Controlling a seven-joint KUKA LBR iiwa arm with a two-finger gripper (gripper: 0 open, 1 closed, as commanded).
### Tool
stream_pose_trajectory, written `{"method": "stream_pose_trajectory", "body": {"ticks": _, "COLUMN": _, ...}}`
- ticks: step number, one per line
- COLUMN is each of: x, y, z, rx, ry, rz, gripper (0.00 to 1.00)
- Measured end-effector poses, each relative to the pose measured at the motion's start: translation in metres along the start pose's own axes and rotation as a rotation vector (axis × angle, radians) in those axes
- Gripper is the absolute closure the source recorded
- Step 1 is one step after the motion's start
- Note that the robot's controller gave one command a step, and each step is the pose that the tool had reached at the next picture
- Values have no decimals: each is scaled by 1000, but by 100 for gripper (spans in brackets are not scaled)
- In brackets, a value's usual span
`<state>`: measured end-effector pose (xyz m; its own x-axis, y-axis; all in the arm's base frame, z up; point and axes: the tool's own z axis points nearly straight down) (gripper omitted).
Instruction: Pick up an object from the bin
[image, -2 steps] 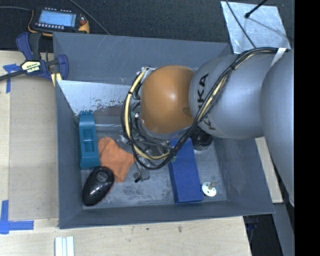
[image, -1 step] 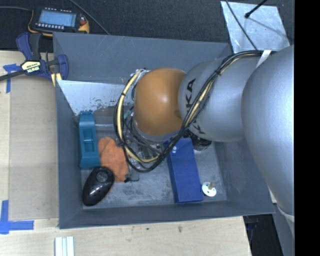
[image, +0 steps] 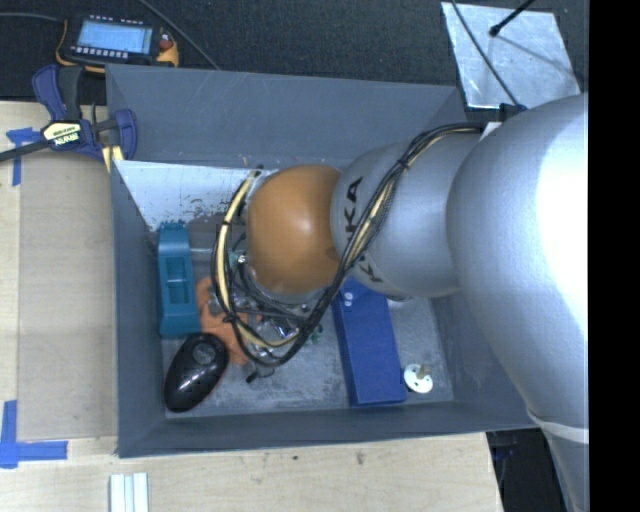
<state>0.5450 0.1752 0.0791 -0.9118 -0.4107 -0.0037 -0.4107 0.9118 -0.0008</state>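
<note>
Silver arm reaching down into grey bin.
Its gripper, state untellable under cables, hangs mid-frame by an orange thing and black mouse.

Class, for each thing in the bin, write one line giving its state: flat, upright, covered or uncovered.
Teal plastic block: lying along the left wall of the bin, uncovered.
Black computer mouse: right way up, lower-left corner, uncovered.
Orange thing: partly covered by the wrist of the arm.
Blue flat box: lying flat, upper end under the arm.
Small white round piece: loose, beside the blue flat box.
Arm: orange-covered wrist over the bin's middle.
</note>
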Motion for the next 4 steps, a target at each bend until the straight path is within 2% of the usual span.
{"method": "stream_pose_trajectory", "body": {"ticks": 1, "x": 8, "y": 18, "z": 8, "rx": 0, "ry": 0, "rz": 380, "gripper": 100}}
{"method": "stream_pose_trajectory", "body": {"ticks": 4, "x": 9, "y": 18, "z": -6, "rx": -1, "ry": 0, "rz": 381, "gripper": 100}}
